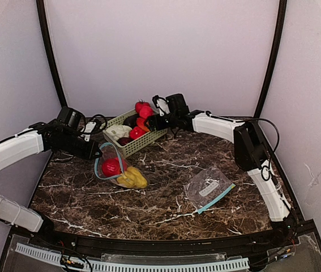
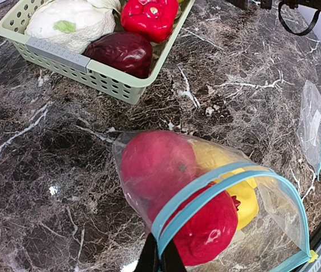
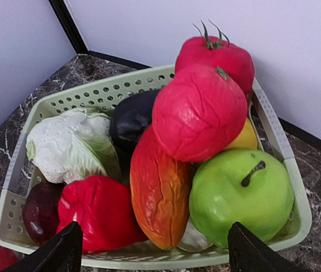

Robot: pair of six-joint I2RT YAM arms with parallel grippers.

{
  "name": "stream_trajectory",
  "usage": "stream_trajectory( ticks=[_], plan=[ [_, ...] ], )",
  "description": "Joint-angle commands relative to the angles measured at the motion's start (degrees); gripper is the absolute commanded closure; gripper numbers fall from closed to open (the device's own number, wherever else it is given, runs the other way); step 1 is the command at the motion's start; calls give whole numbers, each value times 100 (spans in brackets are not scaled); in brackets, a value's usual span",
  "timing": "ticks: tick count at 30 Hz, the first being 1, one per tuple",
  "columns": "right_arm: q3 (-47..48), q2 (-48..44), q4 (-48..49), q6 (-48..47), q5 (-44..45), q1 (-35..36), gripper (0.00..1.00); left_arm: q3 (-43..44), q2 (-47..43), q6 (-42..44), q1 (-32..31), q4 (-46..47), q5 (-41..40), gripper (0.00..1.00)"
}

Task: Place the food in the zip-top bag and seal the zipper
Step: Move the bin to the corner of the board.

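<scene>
A clear zip-top bag (image 1: 108,154) with a blue zipper rim (image 2: 222,187) lies left of centre, mouth open. It holds two red fruits (image 2: 154,161) (image 2: 208,229) and a yellow one (image 2: 242,198). My left gripper (image 2: 160,258) is shut on the zipper rim at the bag's near corner; it also shows in the top view (image 1: 97,151). My right gripper (image 3: 154,249) is open, hovering just above the basket's food: green apple (image 3: 239,192), orange-red fruit (image 3: 160,192), red pepper (image 3: 101,212), cabbage (image 3: 69,144), dark purple eggplant (image 3: 132,116), red fruit (image 3: 200,110), tomato (image 3: 219,54).
The pale green slatted basket (image 1: 143,144) stands at the back centre, close behind the bag. A second, empty zip-top bag (image 1: 208,188) lies flat to the right of centre. Dark marble tabletop (image 1: 149,209); pale walls close behind and at both sides.
</scene>
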Motion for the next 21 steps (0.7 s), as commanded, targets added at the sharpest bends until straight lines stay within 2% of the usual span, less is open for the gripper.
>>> stream_trajectory(
  ticks=[1,10,21],
  plan=[
    [-545,-580,-29,412,351,-51,15,-74,-67,-70,42,21,80,99],
    [-995,-824,-228,1264,162,-286,28,-91,-99,-85,50,19,60,99],
    [-991,-595,150,2776,-702,-599,41,-105,-65,-93,50,19,81,99]
  ],
)
